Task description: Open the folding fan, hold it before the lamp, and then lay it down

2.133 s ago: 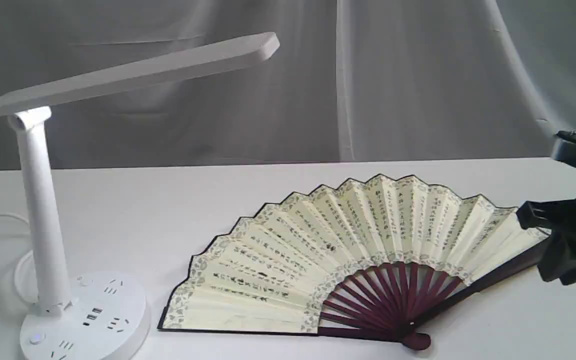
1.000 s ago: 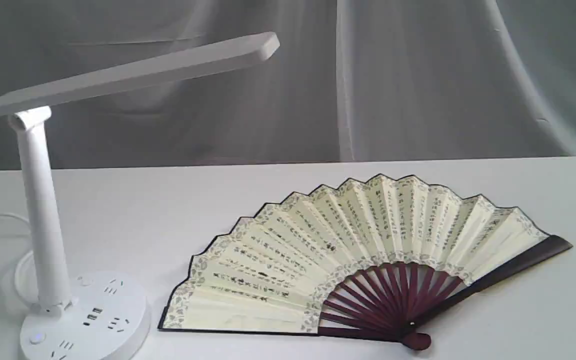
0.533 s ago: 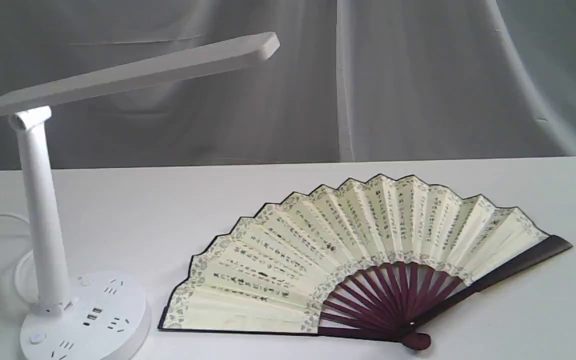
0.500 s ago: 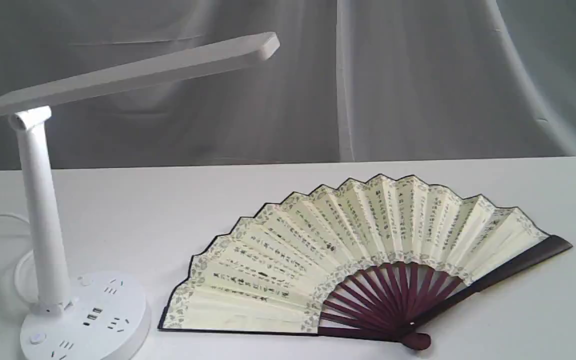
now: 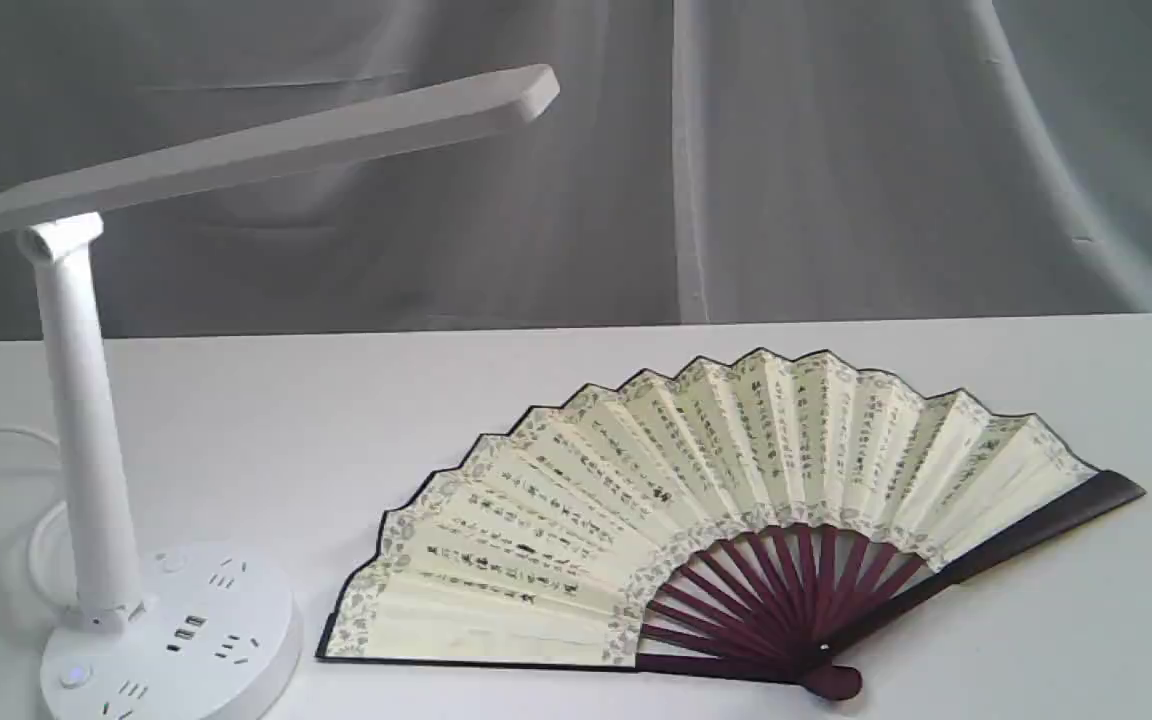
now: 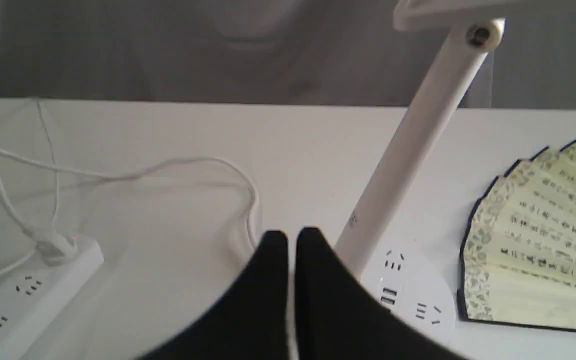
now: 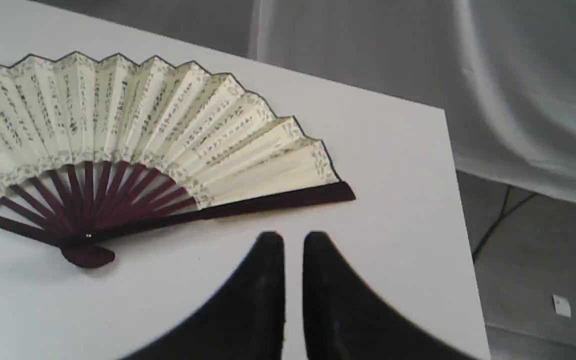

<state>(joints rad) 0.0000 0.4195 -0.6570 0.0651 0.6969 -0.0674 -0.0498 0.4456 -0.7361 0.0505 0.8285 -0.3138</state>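
Starting from the left side: the left wrist cam is the only one that catches a white power strip (image 6: 28, 285) with a thin white cord (image 6: 168, 167) looping loosely over the worktop (image 5: 336, 400), off to the outer side of the left pincer (image 6: 292, 237). That pincer's two black fingers sit pressed together with nothing in them. They hover just short of the lamp (image 5: 86, 430), whose base is well below the tips.

Only the exterior cam gets the lamp whole. It's smooth white plastic, with a long flat bar head tilted up, a round stem and a round puck base with sockets and a button.

Past the lamp, away from the left pincer, the folding fan (image 5: 696, 500) lies flat and fully spread on the worktop, well clear of both pincers. It's pleated cream paper in sharp zigzag folds, with columns of tiny black script, a mottled floral band along both edges, and thin dark maroon wooden ribs meeting at a rounded pivot knob. One wider dark guard sticks out on the side nearest the right pincer (image 7: 293, 239).

The right pincer only shows in its own wrist cam. Its fingers are close together with a slim slit between them and nothing gripped, hanging above bare worktop a bit short of that guard. The same view also catches the worktop corner, grey floor (image 7: 533, 260) and draped pale cloth (image 5: 836, 150).
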